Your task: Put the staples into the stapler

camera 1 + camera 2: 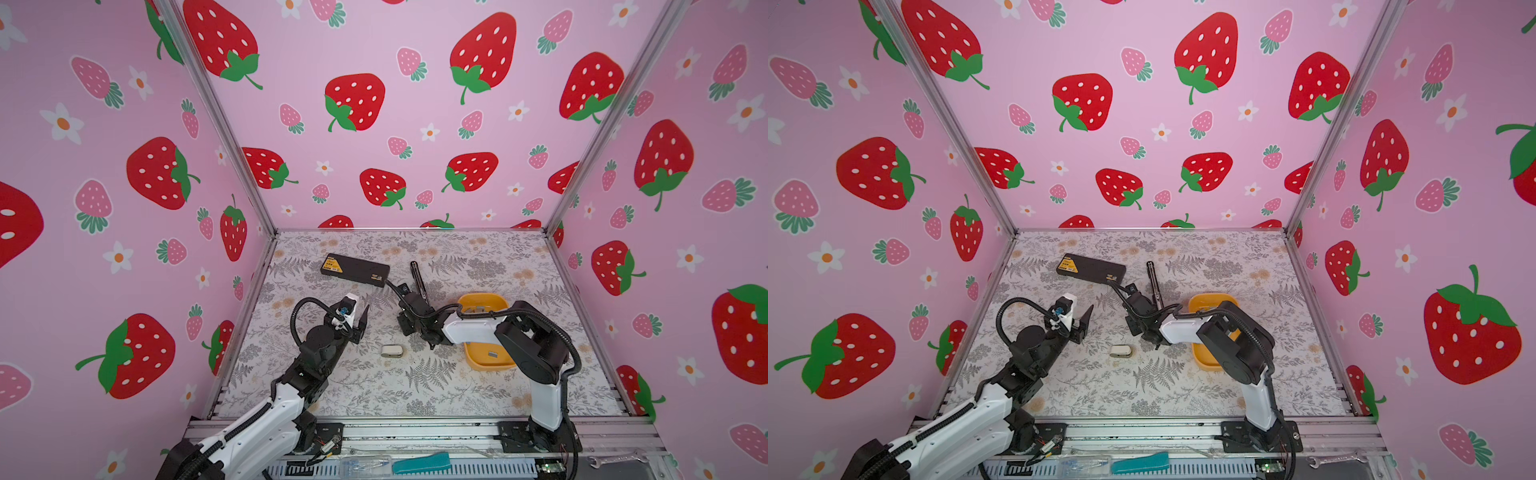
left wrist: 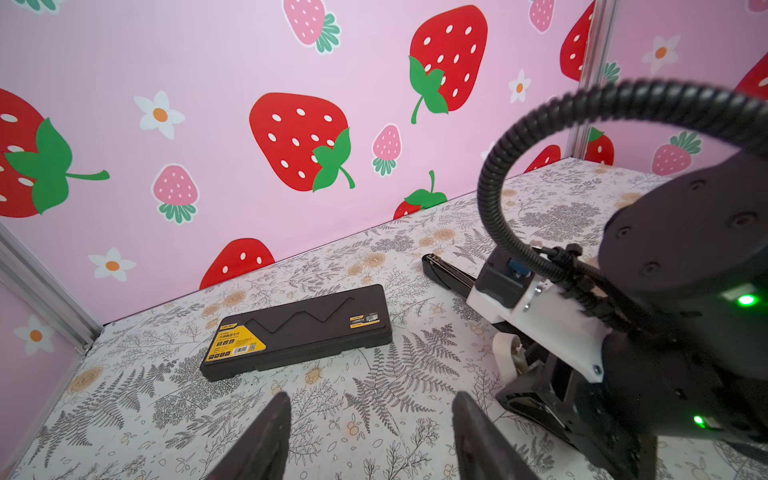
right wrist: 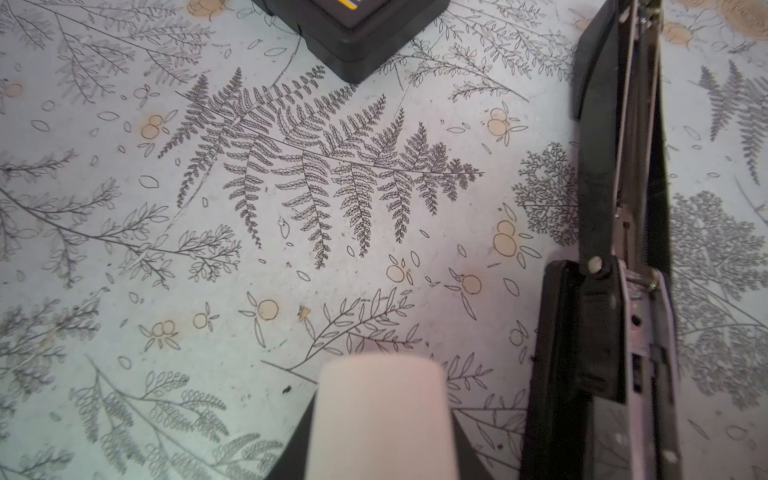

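One opened black stapler (image 1: 419,280), one black case (image 1: 355,270), one small pale object (image 1: 391,350) and one yellow tray (image 1: 484,296) are counted on the patterned table (image 1: 374,386). The staples (image 1: 493,355) lie in the tray. Two grey bits are made out in a top view, the rest being covered by the right arm. The left gripper (image 2: 372,401) is held above the table, jaws apart, nothing between them. In the right gripper (image 2: 510,374), a pale object held between the black fingers is shown beside the stapler, bare table between.
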